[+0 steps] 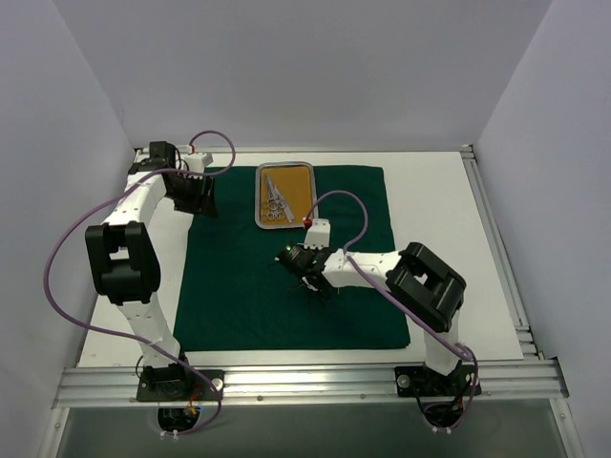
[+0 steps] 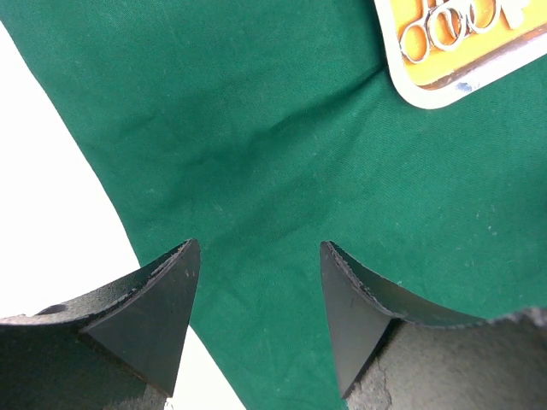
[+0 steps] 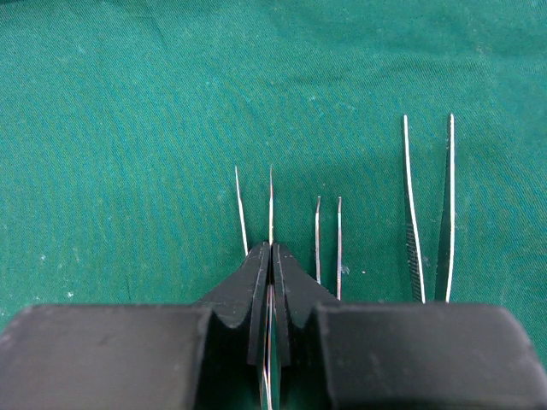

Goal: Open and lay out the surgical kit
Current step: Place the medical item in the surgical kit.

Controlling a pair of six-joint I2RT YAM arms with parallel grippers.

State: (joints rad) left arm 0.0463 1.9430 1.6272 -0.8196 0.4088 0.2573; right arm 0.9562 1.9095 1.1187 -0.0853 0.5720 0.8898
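Note:
The dark green cloth lies spread flat on the table. At its far edge stands the steel tray, orange-brown inside, with scissor-handled instruments in it. My right gripper is low over the cloth's middle, shut on thin silver tweezers whose prongs stick out ahead. Two more tweezers, a short pair and a longer pair, lie side by side to its right. My left gripper hangs open over the cloth's left edge with nothing between its fingers. The tray's corner shows ahead of it, ring handles inside.
Bare white table runs along the cloth's left side and also lies right of the cloth. White walls close in the back and both sides. A metal rail crosses the near edge, carrying both arm bases.

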